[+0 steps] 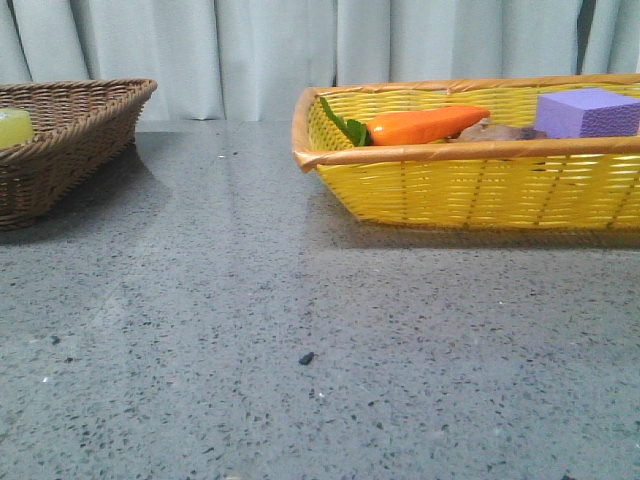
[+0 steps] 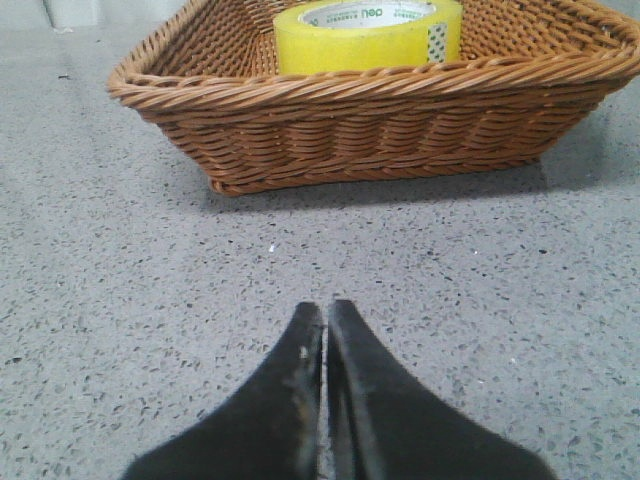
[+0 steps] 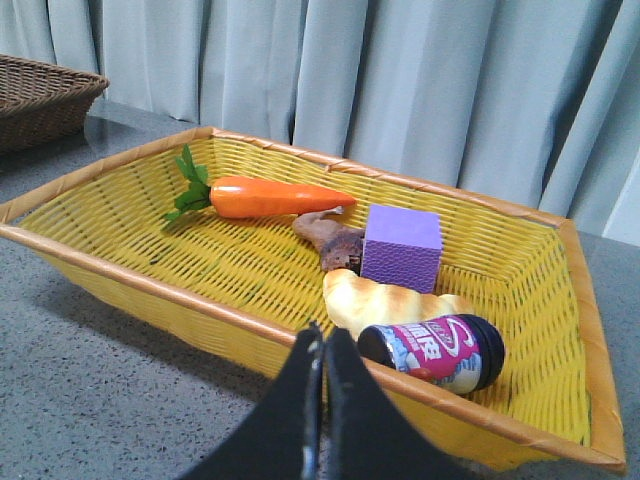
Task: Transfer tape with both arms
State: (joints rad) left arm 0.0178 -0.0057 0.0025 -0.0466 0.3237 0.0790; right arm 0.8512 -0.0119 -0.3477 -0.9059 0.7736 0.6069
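Nothing is in hand yet. The tape [image 2: 367, 36] sits upright on its flat side in the brown wicker basket [image 2: 380, 110], a sliver of yellow just showing at the far left edge of the front view. The left gripper [image 2: 325, 318] hangs low over the grey speckled table [image 2: 120, 260], short of the basket, fingers pressed together and holding nothing. Over on the other side, the right gripper [image 3: 324, 340] is closed and empty too, poised near the front rim of the yellow basket [image 3: 120, 280], where a carrot [image 3: 265, 196], a purple block [image 3: 402, 245], a bread roll [image 3: 385, 303] and a small dark-capped bottle [image 3: 435, 355] lie.

The job in hand, as I read it, is the left arm's pickup. It should spread its fingers first, clear the woven rim, then come down over the roll's wall, one finger in the core, one outside.

The lower part of the roll is hidden behind the basket wall. Neither arm shows in the front view, so their heights are hard to judge.
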